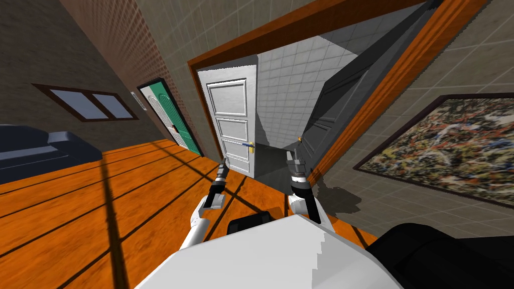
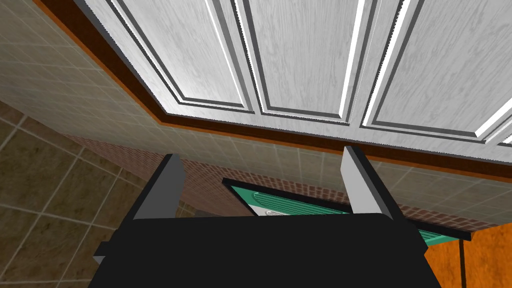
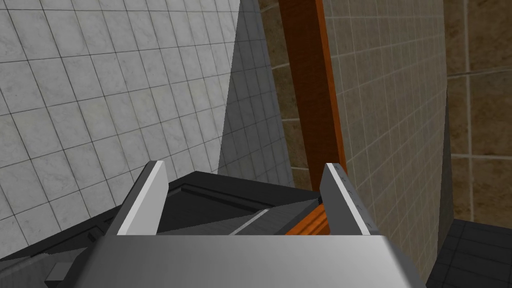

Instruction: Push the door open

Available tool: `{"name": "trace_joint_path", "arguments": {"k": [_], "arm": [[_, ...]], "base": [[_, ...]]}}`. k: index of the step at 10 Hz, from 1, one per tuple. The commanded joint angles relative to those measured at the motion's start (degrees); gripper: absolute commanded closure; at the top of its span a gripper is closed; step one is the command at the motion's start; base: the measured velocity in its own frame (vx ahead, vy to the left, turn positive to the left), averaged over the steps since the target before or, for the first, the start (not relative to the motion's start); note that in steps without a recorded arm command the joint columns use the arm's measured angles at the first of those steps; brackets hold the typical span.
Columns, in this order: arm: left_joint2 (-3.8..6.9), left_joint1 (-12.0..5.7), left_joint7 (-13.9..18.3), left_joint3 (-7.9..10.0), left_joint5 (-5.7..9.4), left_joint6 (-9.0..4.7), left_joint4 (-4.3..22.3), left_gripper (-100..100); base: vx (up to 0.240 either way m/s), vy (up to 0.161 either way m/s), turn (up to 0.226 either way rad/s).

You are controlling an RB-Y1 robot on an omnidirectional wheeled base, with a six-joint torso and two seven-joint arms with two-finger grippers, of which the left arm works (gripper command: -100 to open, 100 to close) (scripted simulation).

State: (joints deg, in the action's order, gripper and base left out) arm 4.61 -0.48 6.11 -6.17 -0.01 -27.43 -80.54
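A white panelled door stands in an orange-brown frame, with a blue and yellow handle at its free edge. A dark grey door leaf slants back on the right of the opening. My left gripper is held up just short of the white door's lower panel. In the left wrist view the left gripper is open with nothing between its fingers, and the white door is close ahead. My right gripper points into the gap between the two leaves. The right gripper is open and empty.
Beyond the opening is a pale tiled wall and a dark floor. A green door is set in the brick wall to the left. A dark sofa stands far left on the orange plank floor. A painting hangs on the right.
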Motion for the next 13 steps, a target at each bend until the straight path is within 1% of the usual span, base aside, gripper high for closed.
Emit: {"name": "trace_joint_path", "arguments": {"k": [1,3,4,8,9,13], "arm": [[-0.18,-1.49,0.01,-0.4,-0.22,0.0,2.53,-100],[-0.29,-3.86,0.15,-0.71,-0.4,-0.02,5.85,-100],[-0.29,-3.86,0.15,-0.71,-0.4,-0.02,6.14,-100],[-0.7,-8.5,0.43,-1.33,-0.75,-0.07,12.76,-100],[-0.82,-9.65,0.5,-1.48,-0.84,-0.08,14.95,-100],[-1.49,-14.02,0.76,-2.06,-1.17,-0.12,21.59,-100]], "base": [[0.094,0.066,-0.078],[0.086,0.077,-0.086],[0.056,0.056,-0.031],[0.071,0.051,-0.074],[0.071,0.067,-0.093],[0.079,0.081,-0.08]]}}
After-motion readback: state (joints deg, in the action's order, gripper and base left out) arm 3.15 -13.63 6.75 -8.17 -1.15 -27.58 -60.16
